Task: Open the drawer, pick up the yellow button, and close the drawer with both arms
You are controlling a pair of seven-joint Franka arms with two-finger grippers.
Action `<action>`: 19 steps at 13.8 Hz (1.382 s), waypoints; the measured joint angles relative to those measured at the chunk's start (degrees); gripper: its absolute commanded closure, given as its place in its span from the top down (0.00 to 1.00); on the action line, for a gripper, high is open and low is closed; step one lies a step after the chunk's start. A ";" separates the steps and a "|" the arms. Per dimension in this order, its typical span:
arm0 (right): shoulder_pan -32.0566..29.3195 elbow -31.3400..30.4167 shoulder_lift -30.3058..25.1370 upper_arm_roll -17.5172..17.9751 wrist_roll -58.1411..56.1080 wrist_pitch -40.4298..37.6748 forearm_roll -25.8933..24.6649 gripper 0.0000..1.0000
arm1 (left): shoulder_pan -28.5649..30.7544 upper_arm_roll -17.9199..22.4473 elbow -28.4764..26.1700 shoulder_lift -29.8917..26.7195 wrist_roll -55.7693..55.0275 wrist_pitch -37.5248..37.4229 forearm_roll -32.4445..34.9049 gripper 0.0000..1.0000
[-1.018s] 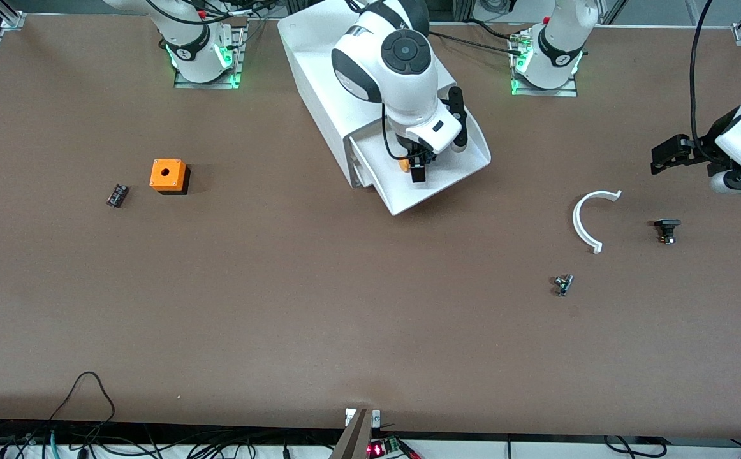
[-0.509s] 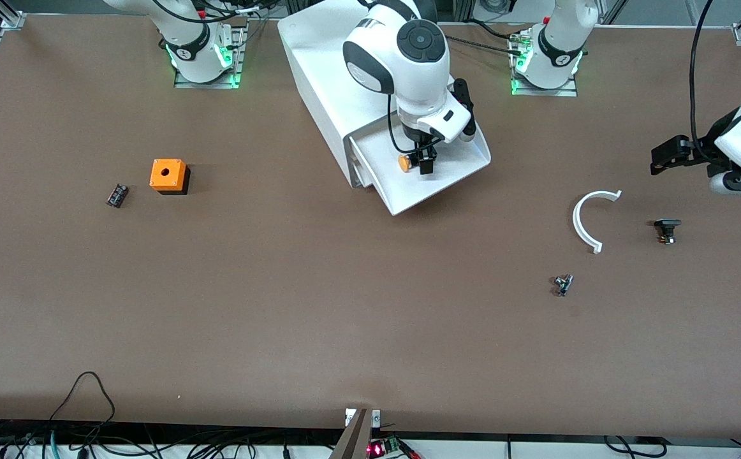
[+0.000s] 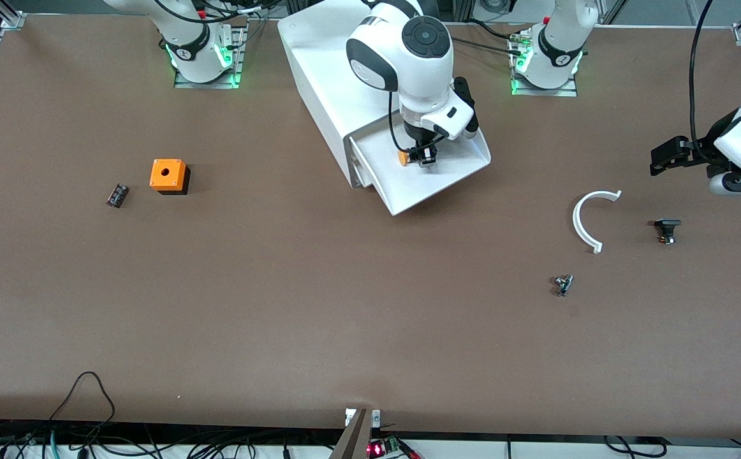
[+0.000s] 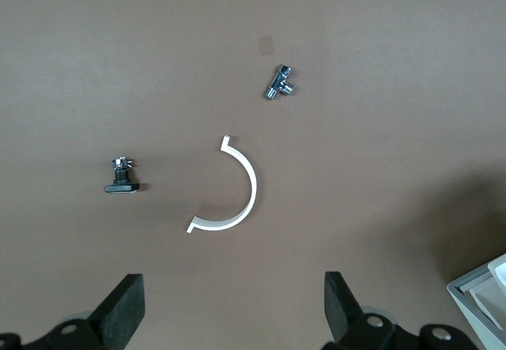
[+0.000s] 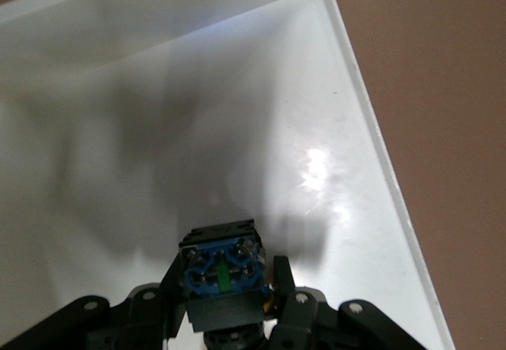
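The right arm reaches from its base across the white cabinet [image 3: 326,76] and bends steeply down at the wrist, its right gripper [image 3: 423,155] hanging over the pulled-out drawer [image 3: 466,167] — the top one, a shallow white tray jutting toward the front camera. Its fingers [image 5: 286,283] are clamped on the button [image 3: 403,157], which is held just above the tray floor with its orange cap pointing sideways toward the right arm's end of the table; in the right wrist view the button's blue and black body [image 5: 221,267] sits squarely between the two black fingers, with the drawer's white floor and rim [image 5: 371,137] below it. The left arm waits at its own end of the table, forearm held roughly level, the left gripper [image 3: 664,158] hovering over bare tabletop with its fingers [image 4: 122,306] spread wide and holding nothing. Under the left wrist camera lie a white curved strip [image 4: 237,192], a small black part [image 4: 121,178] and a small metal fitting [image 4: 279,83] — all well apart on the brown table [image 3: 281,306]. Toward the right arm's end sit an orange cube with a hole [image 3: 168,175] and, beside it, a small dark component [image 3: 117,195].
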 measured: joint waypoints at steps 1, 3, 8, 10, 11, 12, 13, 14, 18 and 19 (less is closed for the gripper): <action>-0.09 0.53 -0.17 -0.14 0.00 0.02 0.00 0.30 | -0.01 -0.02 0.00 0.06 0.00 0.34 0.00 1.00; -0.90 1.63 -1.51 -0.30 0.00 0.00 0.00 0.30 | -0.12 -0.06 -0.01 0.65 -0.92 1.28 0.00 1.00; -7.11 1.20 -7.80 -0.87 3.07 -0.79 0.00 0.30 | -1.89 -4.45 -2.35 6.12 -14.80 9.22 -0.14 1.00; -11.37 -1.42 -10.84 -1.13 9.36 -0.81 -0.06 0.30 | -4.24 -6.63 -4.77 8.62 -23.20 14.29 -0.15 1.00; -13.70 -3.14 -12.35 -1.21 12.58 -0.83 -0.08 0.30 | -5.18 -7.76 -5.67 9.95 -27.32 16.53 -0.15 1.00; -16.08 -5.04 -13.75 -1.29 15.78 -0.87 -0.09 0.30 | -6.13 -8.77 -6.70 11.07 -31.44 19.10 -0.15 1.00; -18.48 -7.17 -14.99 -1.38 18.58 -0.92 -0.10 0.30 | -6.97 -9.55 -7.91 11.92 -35.05 21.83 -0.15 1.00; -20.96 -9.43 -16.03 -1.44 20.47 -0.99 -0.10 0.30 | -7.69 -10.30 -9.55 12.48 -38.15 24.65 -0.15 1.00; -32.55 -20.55 -19.39 -1.74 31.38 -1.14 -0.21 0.31 | -8.51 -16.27 -17.07 12.69 -51.98 32.87 -0.16 1.00; -35.87 -22.95 -19.80 -1.78 33.80 -1.12 -0.21 0.31 | -8.68 -17.84 -17.91 12.66 -54.35 33.42 -0.16 1.00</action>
